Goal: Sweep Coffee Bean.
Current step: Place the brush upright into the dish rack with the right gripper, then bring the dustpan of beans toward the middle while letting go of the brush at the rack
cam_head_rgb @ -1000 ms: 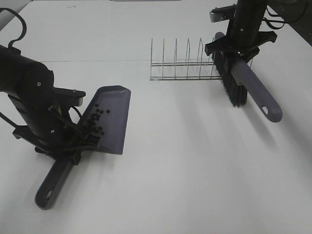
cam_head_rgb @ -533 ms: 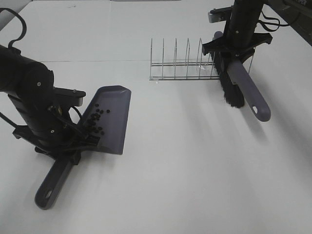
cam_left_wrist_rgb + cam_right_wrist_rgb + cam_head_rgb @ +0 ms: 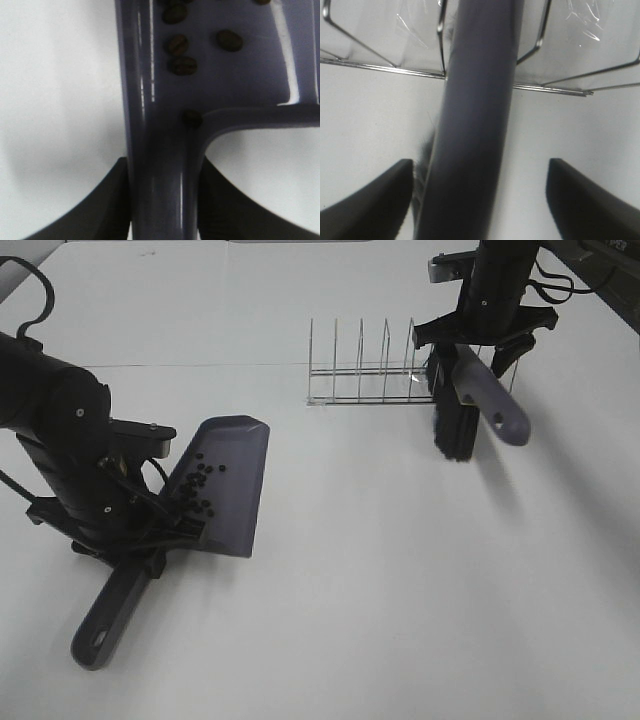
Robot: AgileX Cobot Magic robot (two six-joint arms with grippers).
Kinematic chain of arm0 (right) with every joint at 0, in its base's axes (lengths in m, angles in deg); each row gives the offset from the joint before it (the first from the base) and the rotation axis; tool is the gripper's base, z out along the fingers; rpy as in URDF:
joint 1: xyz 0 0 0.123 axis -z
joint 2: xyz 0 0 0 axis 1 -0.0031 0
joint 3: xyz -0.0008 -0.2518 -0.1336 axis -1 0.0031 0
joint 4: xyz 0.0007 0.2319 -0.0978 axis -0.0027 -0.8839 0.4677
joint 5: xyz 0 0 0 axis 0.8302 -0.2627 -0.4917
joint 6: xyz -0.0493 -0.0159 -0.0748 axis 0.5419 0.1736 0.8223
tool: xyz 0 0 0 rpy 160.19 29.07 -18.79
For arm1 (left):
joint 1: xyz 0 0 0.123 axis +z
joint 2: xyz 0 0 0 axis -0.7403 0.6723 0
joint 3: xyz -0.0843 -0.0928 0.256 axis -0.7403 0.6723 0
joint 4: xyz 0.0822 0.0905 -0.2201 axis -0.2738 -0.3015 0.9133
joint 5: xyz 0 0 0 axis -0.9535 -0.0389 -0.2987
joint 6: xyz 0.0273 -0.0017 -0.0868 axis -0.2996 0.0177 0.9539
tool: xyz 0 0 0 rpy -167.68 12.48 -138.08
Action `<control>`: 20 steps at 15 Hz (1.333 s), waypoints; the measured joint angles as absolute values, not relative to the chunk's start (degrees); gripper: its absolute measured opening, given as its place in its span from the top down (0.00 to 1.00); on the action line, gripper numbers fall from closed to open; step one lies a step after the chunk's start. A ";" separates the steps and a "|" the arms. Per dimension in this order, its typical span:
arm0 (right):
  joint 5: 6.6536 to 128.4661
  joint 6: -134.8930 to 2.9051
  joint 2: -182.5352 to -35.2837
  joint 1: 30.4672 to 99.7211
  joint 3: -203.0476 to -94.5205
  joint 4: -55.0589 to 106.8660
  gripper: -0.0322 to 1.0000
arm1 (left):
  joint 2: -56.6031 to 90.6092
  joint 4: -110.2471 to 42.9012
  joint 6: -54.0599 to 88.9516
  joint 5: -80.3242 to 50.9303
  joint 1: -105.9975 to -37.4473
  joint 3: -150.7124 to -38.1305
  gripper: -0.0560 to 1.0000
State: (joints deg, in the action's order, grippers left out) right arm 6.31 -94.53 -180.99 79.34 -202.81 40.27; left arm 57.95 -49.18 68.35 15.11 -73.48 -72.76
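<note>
Coffee beans [image 3: 197, 483], small dark ovals, lie inside the grey-purple plastic dustpan [image 3: 235, 480], left of frame. Left hand [image 3: 162, 200] clamps its handle; keep the pan level. Right hand [image 3: 480, 200] releases the black-bristled brush [image 3: 455, 415] near the wire rack [image 3: 365, 375], upper right; park it gently.

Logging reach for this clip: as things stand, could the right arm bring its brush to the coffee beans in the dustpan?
Probably not: the right hand is releasing the brush. Bare table lies between the brush and the coffee beans in the dustpan; the wire rack stands behind that path.
</note>
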 joint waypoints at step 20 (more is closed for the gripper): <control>7.00 -92.81 -125.30 79.22 -140.76 35.98 0.21 | 57.95 -48.95 68.35 14.99 -73.48 -72.76 0.61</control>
